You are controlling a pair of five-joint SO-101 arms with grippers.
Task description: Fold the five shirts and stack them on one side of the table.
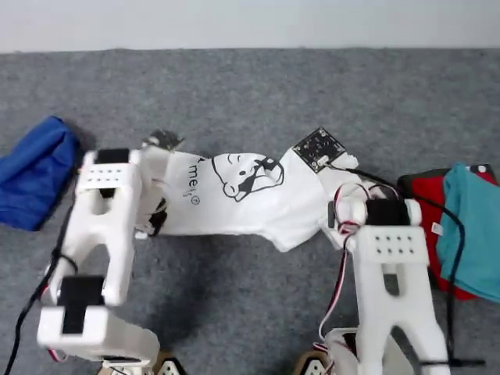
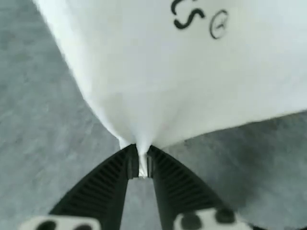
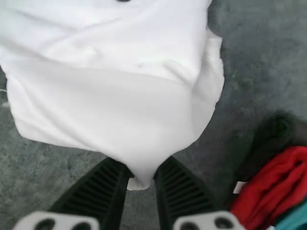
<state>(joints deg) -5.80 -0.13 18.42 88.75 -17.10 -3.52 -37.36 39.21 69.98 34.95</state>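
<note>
Folding is in hand on the white shirt, which lies print up across the middle of the table, stretched between both arms. The left arm stands at the end toward the left edge, the right arm at the other. A blue shirt sits at the left edge; a teal shirt overlaps a red shirt at the right edge. The left gripper is pinched tight on a bunched cloth edge, and the right gripper is likewise clamped on cloth. Judgement: the next move needs both ends carried evenly together.
</note>
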